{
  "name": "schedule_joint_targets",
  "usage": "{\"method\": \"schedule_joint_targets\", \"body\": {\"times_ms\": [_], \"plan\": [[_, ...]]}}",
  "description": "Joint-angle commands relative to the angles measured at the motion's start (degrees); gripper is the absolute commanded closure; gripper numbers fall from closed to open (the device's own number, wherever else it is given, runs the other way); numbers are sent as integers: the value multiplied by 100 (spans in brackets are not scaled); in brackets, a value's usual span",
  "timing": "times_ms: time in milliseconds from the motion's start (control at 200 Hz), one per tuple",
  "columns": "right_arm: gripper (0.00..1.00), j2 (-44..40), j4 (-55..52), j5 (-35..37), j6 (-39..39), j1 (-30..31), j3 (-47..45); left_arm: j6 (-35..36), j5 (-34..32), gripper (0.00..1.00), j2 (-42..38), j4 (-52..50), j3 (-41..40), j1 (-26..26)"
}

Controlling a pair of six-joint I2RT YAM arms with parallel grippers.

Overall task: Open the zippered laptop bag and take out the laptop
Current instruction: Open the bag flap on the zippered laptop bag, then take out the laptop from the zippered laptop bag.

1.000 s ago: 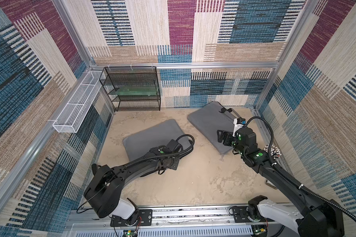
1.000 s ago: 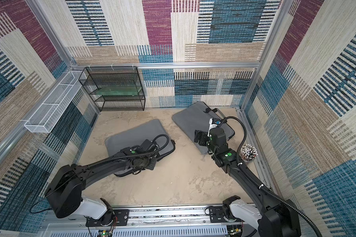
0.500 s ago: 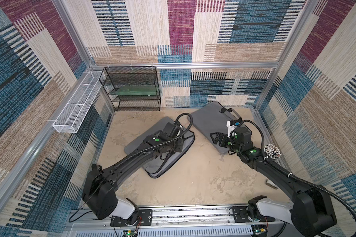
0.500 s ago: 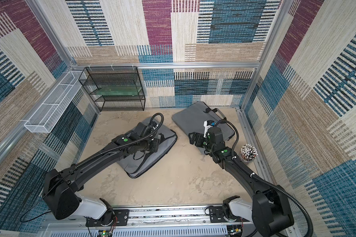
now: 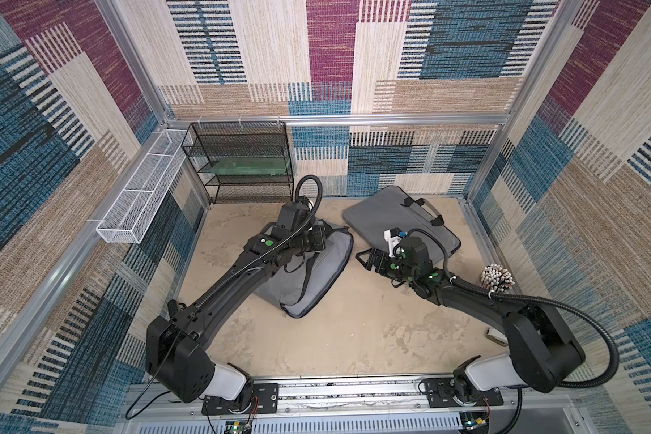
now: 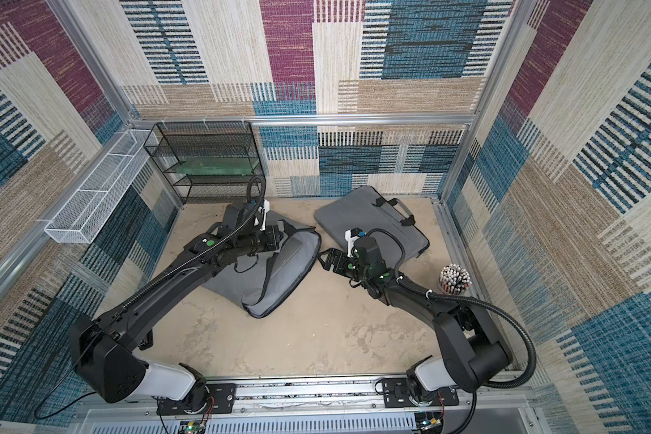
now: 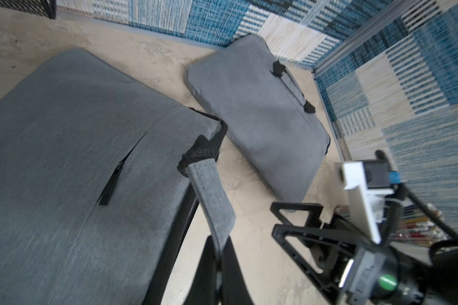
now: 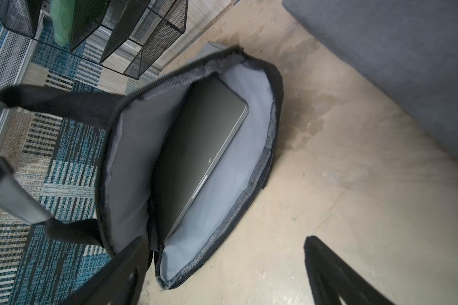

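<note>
Beige, mottled tabletop (image 5: pixel 354 338) lies bare on the near side. Farther in, left of centre, the grey laptop bag (image 5: pixel 316 285) lies unzipped with its mouth facing right, the upper flap raised off the lower one. The laptop (image 8: pixel 201 137), a dark grey slab, sits inside against the pale lining and is partly covered by the flap. A strip of it also shows in a top view (image 6: pixel 292 250). The right gripper (image 5: pixel 364 260) hovers just right of the bag's mouth, jaws spread wide and holding nothing. Near the right wall stands a cup of pens (image 5: pixel 497 276). The left gripper (image 7: pixel 219 253) is above the bag's far part, clamped tight on the grey handle strap (image 7: pixel 212 190), which runs up from the flap's edge. Farther right, a second grey bag (image 5: pixel 388 221) lies flat and closed, its handle toward the right wall. Against the far wall on the left stands a black mesh shelf (image 5: pixel 241 161), with a white wire basket (image 5: pixel 140 195) along the left wall.
</note>
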Motion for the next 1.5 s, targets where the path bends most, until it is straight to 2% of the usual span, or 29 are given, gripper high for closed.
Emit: {"method": "schedule_joint_targets", "body": {"times_ms": [0,260,451,856,1052,1252,1493], "plan": [[5,378,455,-230,175,172,289,-229,36,100,58,680,301,44],[0,1523,1175,-781,611,613,1051,-381,253,100,363,869,716,71],[9,2349,1489,-1109,938,809,1556,-482,334,100,436,997,781,114],[30,3480,2386,-1450,1565,792,1868,-625,459,100,425,1182,697,213],[36,3801,2423,-1398,1600,794,2233,-684,511,100,407,1245,647,220],[48,4187,2660,-1457,1877,789,2557,-746,528,100,353,1331,553,220],[53,4566,2851,-1493,2074,844,2979,-843,702,100,295,1468,441,220]]}}
